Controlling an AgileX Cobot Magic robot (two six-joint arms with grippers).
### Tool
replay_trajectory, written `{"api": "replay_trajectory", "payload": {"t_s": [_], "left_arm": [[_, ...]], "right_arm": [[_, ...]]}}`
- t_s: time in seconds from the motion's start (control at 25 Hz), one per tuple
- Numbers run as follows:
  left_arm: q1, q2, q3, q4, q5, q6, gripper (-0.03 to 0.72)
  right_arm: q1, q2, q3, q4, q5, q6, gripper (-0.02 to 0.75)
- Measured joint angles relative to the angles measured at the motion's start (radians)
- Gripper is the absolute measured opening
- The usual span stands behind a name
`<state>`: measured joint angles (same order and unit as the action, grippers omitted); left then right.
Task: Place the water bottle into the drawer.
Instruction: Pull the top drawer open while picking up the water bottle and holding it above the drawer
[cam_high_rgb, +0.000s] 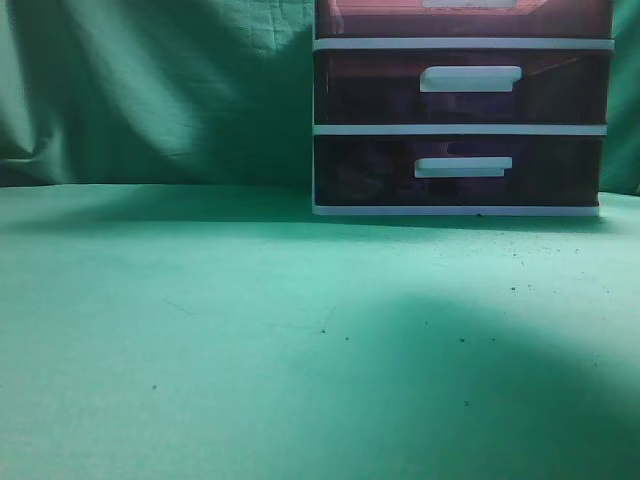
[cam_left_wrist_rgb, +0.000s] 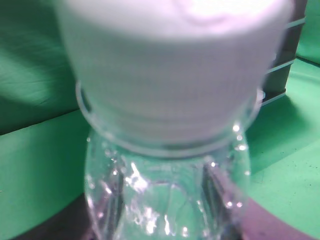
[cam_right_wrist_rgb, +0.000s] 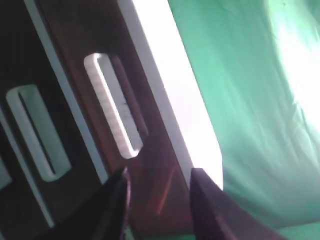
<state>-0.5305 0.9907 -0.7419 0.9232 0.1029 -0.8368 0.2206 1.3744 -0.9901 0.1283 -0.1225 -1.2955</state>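
The water bottle (cam_left_wrist_rgb: 170, 75) is clear plastic with a white cap and fills the left wrist view. My left gripper (cam_left_wrist_rgb: 165, 220) is shut on it, its dark fingers showing on both sides of the bottle's shoulder. The drawer (cam_high_rgb: 460, 20), dark reddish-purple with a white bar handle, is the top one of the unit, cut off by the top edge of the exterior view. It also shows in the right wrist view (cam_right_wrist_rgb: 150, 165) with its handle (cam_right_wrist_rgb: 112, 107) and looks closed. My right gripper (cam_right_wrist_rgb: 160, 200) is open and empty, close in front of it beside the handle. Neither gripper shows in the exterior view.
The white-framed unit (cam_high_rgb: 460, 128) stands at the back right on a green cloth-covered table (cam_high_rgb: 250, 330), with two lower drawers (cam_high_rgb: 380, 90) under the top one. A green cloth backdrop (cam_high_rgb: 150, 90) hangs behind. The unit's edge shows in the left wrist view (cam_left_wrist_rgb: 282, 65).
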Motion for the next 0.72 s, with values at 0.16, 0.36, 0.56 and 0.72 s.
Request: {"api": "replay_trajectory", "payload": {"t_s": [0.16,0.36,0.56,0.72], "left_arm": [[0.0,0.0,0.0,-0.002,0.002,0.0,0.298],[0.0,0.0,0.0,-0.002,0.002,0.0,0.298],[0.0,0.0,0.0,-0.002,0.003,0.0,0.298],[0.0,0.0,0.0,-0.002,0.004,0.0,0.298]], "right_arm": [[0.0,0.143,-0.086,-0.014,-0.048,-0.059,0.272],[0.0,0.255,-0.163,-0.072,-0.077,-0.129,0.298],[0.0,0.349,-0.228,-0.118,-0.113,-0.14,0.298],[0.0,0.422,-0.287,-0.139,-0.131,-0.14,0.298]]}}
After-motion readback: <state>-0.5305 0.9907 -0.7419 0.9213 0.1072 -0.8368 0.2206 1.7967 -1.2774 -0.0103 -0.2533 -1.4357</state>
